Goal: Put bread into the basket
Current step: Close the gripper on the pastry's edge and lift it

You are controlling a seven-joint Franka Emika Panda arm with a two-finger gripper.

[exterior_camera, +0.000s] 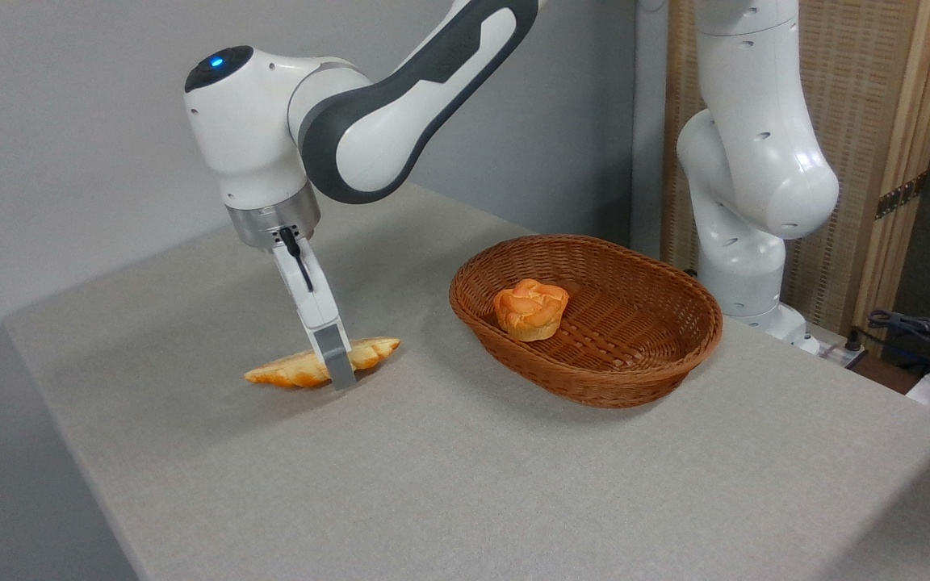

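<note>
A grey, cloth-textured worktop [513, 484] is seen filling the lower part of the view, with the white and dark-grey arm [368, 121] reaching over its left half from a base at the right rear. An oval, reddish-brown wicker basket [634, 379] with a thick braided rim is placed right of centre; a small round orange bun [530, 308] is held inside it, near its left end.

The bread [287, 371] is shown as a flat, elongated, leaf-shaped pastry, pale golden on its scored top and orange-brown along its edges. It is seen nearly edge-on, its long axis running from lower left to upper right, and it is located on the left half of the worktop, well apart from the basket. Whether its underside is touching the surface or is raised just clear of it cannot be told.

The gripper [339, 373] is pointed downward over the middle of the bread. One grey finger [336, 361] is seen crossing the near edge of the pastry; the other is hidden behind it. The jaws appear to be closing across the width of the bread, though the far contact is concealed.
</note>
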